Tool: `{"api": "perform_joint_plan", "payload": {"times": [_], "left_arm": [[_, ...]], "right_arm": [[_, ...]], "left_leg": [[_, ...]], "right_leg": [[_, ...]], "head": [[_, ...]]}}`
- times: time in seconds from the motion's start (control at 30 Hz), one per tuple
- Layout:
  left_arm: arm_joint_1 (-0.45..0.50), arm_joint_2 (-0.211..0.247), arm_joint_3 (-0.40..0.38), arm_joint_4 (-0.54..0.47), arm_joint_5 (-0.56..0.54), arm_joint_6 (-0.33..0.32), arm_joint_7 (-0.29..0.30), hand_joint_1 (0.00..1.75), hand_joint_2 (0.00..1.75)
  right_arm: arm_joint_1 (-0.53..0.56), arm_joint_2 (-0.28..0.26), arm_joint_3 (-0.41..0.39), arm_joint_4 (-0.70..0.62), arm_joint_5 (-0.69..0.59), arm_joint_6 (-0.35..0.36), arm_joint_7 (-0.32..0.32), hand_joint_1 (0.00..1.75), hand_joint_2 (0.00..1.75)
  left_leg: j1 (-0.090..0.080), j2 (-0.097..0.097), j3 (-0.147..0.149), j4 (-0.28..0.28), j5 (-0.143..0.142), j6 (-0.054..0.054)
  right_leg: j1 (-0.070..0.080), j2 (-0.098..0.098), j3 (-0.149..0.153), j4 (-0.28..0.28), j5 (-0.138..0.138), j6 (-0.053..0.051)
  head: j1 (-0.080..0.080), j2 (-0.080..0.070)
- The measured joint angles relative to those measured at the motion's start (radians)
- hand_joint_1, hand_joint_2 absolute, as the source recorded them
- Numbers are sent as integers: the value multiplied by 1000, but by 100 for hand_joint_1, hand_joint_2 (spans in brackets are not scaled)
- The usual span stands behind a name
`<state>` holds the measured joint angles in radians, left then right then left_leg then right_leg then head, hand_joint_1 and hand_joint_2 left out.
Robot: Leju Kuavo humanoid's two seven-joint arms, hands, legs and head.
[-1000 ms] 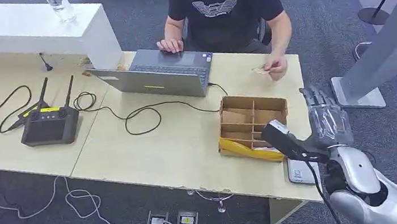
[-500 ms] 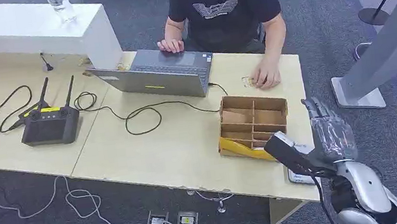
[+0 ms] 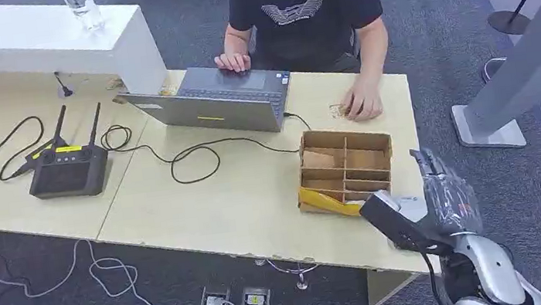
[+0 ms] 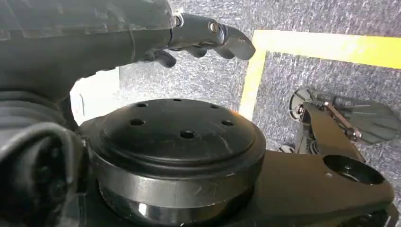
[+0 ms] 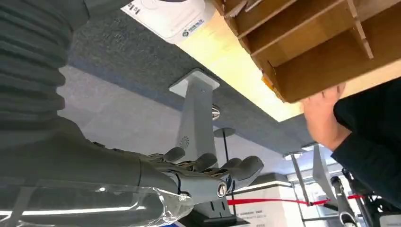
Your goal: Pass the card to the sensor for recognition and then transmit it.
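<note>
Head view | right hand (image 3: 450,191) drawn back from table edge since earlier | fingers apart, empty

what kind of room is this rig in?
Probably an office or lab set up as a test desk: a person types on a laptop at a light wood table, with a handheld controller and loose cables on it, and grey carpet underfoot.
</note>
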<state>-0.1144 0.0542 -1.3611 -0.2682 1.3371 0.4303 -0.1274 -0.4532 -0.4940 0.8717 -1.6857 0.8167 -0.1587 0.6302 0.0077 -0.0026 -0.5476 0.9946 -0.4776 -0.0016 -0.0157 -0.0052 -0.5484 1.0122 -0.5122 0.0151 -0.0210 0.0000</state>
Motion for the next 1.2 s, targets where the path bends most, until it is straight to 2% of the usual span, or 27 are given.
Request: {"api": "perform_joint_plan", "payload": {"times": [0.2,0.43,0.73,1.2], "left_arm": [[0,0,0,0,-5,5,2,0,0],[-1,0,0,0,-6,11,2,0,0],[-1,0,0,0,-6,14,2,0,0],[-1,0,0,0,-11,7,5,0,0]], "right_arm": [[14,30,-5,21,72,-48,0,0,175],[13,78,4,61,177,-49,0,0,175],[-6,141,23,125,179,-49,0,0,175],[-35,184,61,207,164,-44,0,0,175]], "left_leg": [[0,0,0,0,0,0],[0,0,0,0,0,0],[0,0,0,0,0,0],[0,0,0,0,0,0]], "right_leg": [[0,0,0,0,0,0],[0,0,0,0,0,0],[0,0,0,0,0,0],[0,0,0,0,0,0]], "head": [[0,0],[0,0],[0,0],[0,0]]}}
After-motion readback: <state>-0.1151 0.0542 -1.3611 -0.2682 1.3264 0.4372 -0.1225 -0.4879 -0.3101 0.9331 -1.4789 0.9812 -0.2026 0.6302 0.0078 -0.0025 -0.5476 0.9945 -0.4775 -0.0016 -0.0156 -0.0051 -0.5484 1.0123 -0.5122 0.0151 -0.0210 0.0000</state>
